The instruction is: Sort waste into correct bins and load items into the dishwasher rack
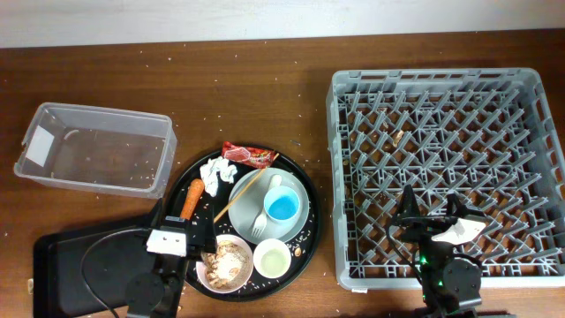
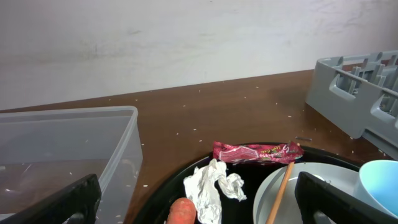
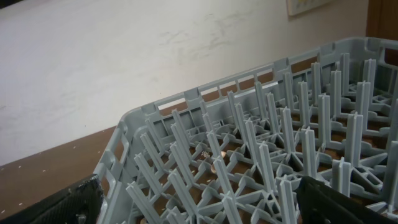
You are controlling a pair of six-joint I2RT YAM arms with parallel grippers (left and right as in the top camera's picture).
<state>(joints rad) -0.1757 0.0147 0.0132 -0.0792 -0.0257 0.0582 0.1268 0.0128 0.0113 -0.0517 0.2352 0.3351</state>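
Observation:
My left gripper [image 1: 185,219] [image 2: 200,208] is open and empty, low over the near left of the round tray, with the orange carrot piece [image 1: 192,199] [image 2: 183,211] and the crumpled white tissue [image 1: 215,172] [image 2: 214,186] between its fingers. The red wrapper [image 1: 249,155] [image 2: 256,152] lies beyond them. A bowl of beige scraps [image 1: 228,262] sits at the tray's front. The plate [image 1: 296,190] holds a light blue cup [image 1: 284,208], a white fork [image 1: 259,225] and chopsticks [image 1: 238,194]. My right gripper [image 1: 433,214] [image 3: 202,205] is open and empty over the grey rack's [image 1: 446,88] near edge.
The clear tub [image 1: 93,150] [image 2: 62,149] stands at the far left. The flat black tray [image 1: 79,265] lies at the front left. The round black tray [image 1: 311,221] holds the tableware, including a small white cup [image 1: 272,259]. Crumbs dot the brown table.

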